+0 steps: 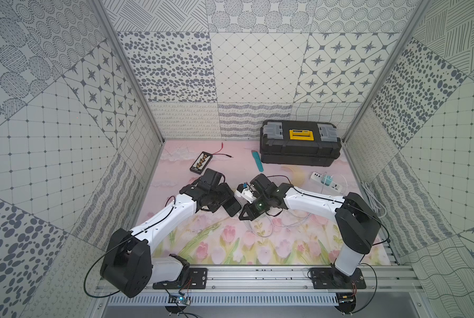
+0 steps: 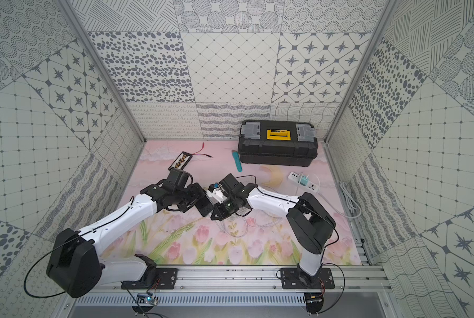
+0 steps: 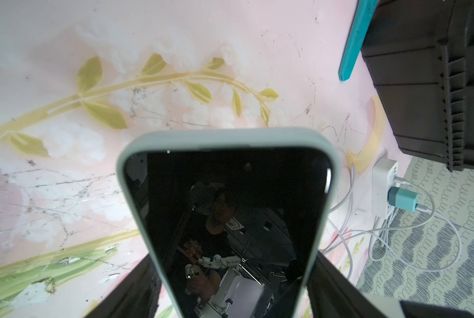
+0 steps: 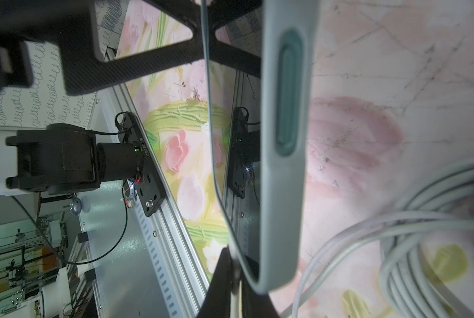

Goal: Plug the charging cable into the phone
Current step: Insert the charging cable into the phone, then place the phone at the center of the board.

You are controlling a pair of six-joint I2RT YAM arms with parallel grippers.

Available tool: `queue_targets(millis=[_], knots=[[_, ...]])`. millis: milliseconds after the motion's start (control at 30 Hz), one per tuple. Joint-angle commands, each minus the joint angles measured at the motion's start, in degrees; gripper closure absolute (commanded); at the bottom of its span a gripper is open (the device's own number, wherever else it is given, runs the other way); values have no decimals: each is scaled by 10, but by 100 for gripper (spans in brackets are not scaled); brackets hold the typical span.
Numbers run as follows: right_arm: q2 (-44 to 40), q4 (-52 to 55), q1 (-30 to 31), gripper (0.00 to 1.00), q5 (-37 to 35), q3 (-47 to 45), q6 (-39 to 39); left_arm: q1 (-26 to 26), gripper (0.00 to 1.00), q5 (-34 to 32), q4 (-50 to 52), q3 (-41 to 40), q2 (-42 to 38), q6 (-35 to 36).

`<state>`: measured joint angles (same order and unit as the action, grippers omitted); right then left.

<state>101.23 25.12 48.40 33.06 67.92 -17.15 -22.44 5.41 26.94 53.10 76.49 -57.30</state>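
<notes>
Phone [image 3: 230, 209] in soft pale case, over the counter [image 1: 230, 170] between the arms: rigid, light, slick-glassed, best pinched across the case's long edges, as clamped in the left gripper [image 3: 231, 286]. Beside its end, right gripper [image 4: 230, 286] closed, seemingly on the limp charging cable [image 4: 401, 278]; wants gripping close behind the plug.

**Two matching arms.** We show the left arm [image 1: 169, 217] and the right arm [image 1: 312, 202]. Each is built of white shell links joined by rounded black joint housings [image 1: 125, 261]. A thin black cable [image 1: 85, 276] loops outside each arm and runs along its white links. We mark the black slotted base plate [image 1: 337, 278] under each arm, fixed with silver bolts [image 4: 148, 203] to a ribbed aluminium rail [image 1: 257, 275]. A green light [image 1: 260, 205] glows on the right wrist. Red and black wires [image 4: 132, 190] leave a black base motor that carries a small white printed serial. The left end effector [image 3: 233, 256] has black, woven-textured fingers [image 4: 136, 63] cut as open triangles.
</notes>
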Motion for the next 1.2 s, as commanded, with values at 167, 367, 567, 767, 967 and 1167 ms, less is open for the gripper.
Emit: queue_targets(millis=[167, 367, 567, 767, 967, 1167], knots=[[-3, -126, -12, 90, -27, 26, 14, -13, 100, 110, 62, 8, 3, 9], [-38, -126, -14, 55, -37, -3, 20, 6, 100, 78, 92, 19, 4, 4], [-102, -124, -23, 33, -30, -58, 21, 22, 100, 49, 102, 22, 7, -7], [-155, -110, -65, 32, -45, -94, 0, 40, 100, -8, 157, 34, 64, 0], [-159, -44, -114, 32, -127, -84, 25, 60, 99, -35, 171, 7, 117, 5], [-137, -33, -135, 31, -137, -66, 31, 64, 80, -39, 160, -11, 155, 0]])
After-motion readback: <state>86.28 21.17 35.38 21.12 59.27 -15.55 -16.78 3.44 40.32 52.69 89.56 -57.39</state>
